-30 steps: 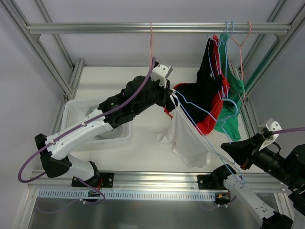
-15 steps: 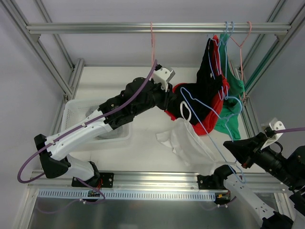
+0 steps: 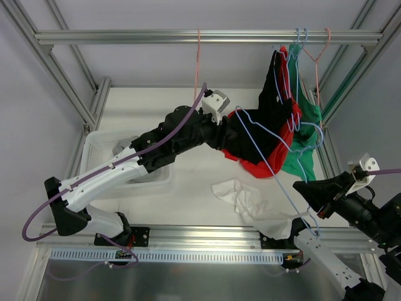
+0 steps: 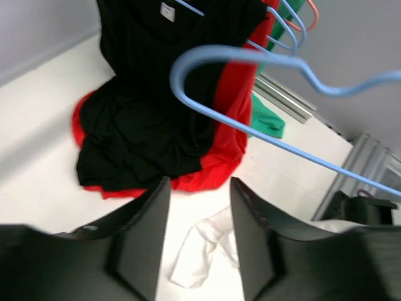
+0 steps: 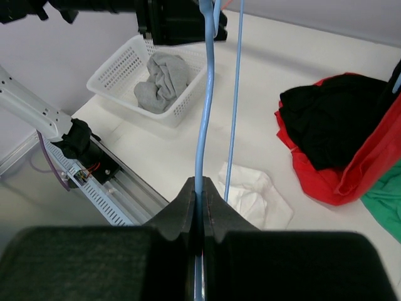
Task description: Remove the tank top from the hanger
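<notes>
The white tank top (image 3: 250, 204) lies crumpled on the table, one strap still on the hanger; it also shows in the left wrist view (image 4: 200, 251) and the right wrist view (image 5: 254, 195). The light-blue hanger (image 3: 269, 169) slants through the air, one shoulder end near my left gripper. My right gripper (image 3: 308, 191) is shut on the hanger's lower end (image 5: 205, 113). My left gripper (image 3: 227, 130) is open and empty, high above the table beside the hanger's loop (image 4: 250, 56).
Black and red garments (image 3: 276, 106) and a green one (image 3: 304, 150) hang from the top rail (image 3: 156, 36) at the right, draping onto the table. A pink hanger (image 3: 199, 56) hangs mid-rail. A white basket (image 3: 100, 150) with a grey garment (image 5: 161, 78) stands at the left.
One strap of the white tank top has slid off the blue hanger and dropped onto the table. The left gripper has shifted slightly right; the right gripper still holds the hanger.
</notes>
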Controlling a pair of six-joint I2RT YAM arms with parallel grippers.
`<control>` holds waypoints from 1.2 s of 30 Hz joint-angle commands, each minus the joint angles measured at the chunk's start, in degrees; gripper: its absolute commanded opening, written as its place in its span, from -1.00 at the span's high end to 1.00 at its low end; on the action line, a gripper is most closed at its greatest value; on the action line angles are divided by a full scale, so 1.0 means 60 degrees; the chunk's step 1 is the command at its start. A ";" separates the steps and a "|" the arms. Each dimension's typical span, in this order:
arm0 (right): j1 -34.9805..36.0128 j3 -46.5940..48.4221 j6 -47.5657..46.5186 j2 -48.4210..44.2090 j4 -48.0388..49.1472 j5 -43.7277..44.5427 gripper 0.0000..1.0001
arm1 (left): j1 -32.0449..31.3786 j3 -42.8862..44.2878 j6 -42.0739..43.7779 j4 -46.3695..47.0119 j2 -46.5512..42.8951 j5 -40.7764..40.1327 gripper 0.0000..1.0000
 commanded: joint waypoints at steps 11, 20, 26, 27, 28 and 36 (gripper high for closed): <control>-0.0015 -0.2053 0.0308 0.0037 0.5937 -0.0078 0.99 | 0.0078 -0.1885 -0.0801 0.2306 -0.1499 0.3492 -0.81; -0.0015 -0.4625 0.0880 -0.0152 1.1451 -0.0034 0.99 | -0.0651 -0.2983 -0.1518 0.5101 -0.0462 0.6189 -0.97; -0.0029 -0.7381 -0.0144 0.0549 1.7869 0.1339 0.99 | -0.1342 -0.3599 -0.1664 0.5705 0.0271 0.5765 -0.97; 0.0000 -0.8140 -0.0363 0.0841 1.8983 0.1546 0.99 | -0.1487 -0.3658 -0.1679 0.5734 0.0360 0.5692 -0.97; -0.0014 -0.8322 -0.0598 0.1525 2.0677 0.1795 0.99 | -0.1532 -0.3833 -0.1709 0.5749 0.0404 0.5618 -0.97; 0.0088 -0.6598 -0.0223 0.1475 1.4187 0.2366 0.99 | -0.1855 -0.4713 -0.1578 0.4025 -0.0765 0.2721 -0.97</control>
